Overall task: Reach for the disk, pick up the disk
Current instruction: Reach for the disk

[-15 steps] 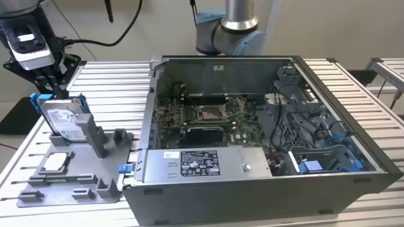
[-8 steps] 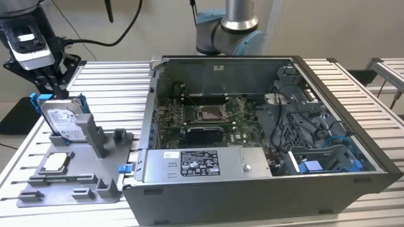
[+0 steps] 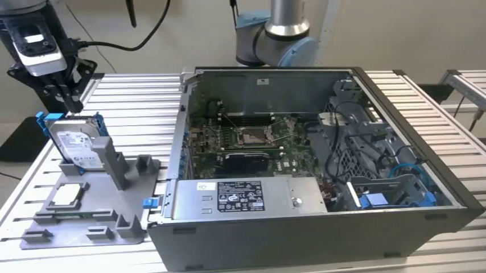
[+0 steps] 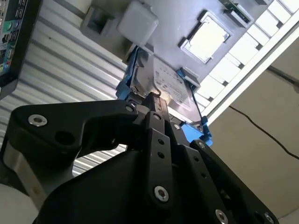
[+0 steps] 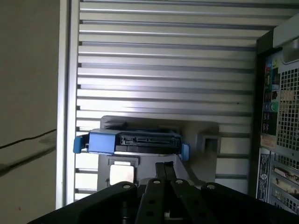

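One disk (image 3: 76, 142) stands upright on end, connector edge facing our nearly closed fingers (image 3: 72, 102); the grey holder (image 3: 106, 202) hides its lower end from us.

Slatted metal table (image 3: 136, 96) fills most of the exterior view, slats running left-right across frame. Two things sit directly on it. Grey fixture plate (image 3: 102, 199) w/ raised blocks & slots is at lower left of frame, by table's near corner. Open PC case (image 3: 304, 239), lying on its side w/ lid off, takes centre to right. Plate & case are just beside each other. Bare slats show at upper left & along right edge.
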{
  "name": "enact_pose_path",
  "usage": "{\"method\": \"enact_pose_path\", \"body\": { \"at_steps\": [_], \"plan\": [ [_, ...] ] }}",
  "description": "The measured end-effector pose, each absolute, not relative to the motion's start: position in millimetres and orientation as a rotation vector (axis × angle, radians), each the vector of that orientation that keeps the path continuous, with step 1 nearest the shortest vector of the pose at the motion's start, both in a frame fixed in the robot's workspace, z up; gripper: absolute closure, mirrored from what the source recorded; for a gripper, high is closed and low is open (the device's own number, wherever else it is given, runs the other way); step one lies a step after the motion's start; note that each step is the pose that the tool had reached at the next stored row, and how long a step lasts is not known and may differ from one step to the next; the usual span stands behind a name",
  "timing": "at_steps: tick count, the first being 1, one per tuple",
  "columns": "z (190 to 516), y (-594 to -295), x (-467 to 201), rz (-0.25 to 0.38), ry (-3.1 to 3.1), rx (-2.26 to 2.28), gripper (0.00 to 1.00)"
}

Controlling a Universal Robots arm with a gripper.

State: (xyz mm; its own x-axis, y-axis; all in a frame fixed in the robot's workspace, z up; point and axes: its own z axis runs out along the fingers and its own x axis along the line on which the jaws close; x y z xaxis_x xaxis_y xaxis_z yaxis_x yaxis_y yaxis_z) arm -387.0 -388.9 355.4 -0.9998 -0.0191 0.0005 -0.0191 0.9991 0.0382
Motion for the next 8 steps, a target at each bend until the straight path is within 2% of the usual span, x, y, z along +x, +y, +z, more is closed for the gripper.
{"method": "enact_pose_path", "body": {
  "at_steps": [8],
  "plan": [
    [355, -380, -413, -0.06, -3.14, 0.031, 1.0]
  ]
}}
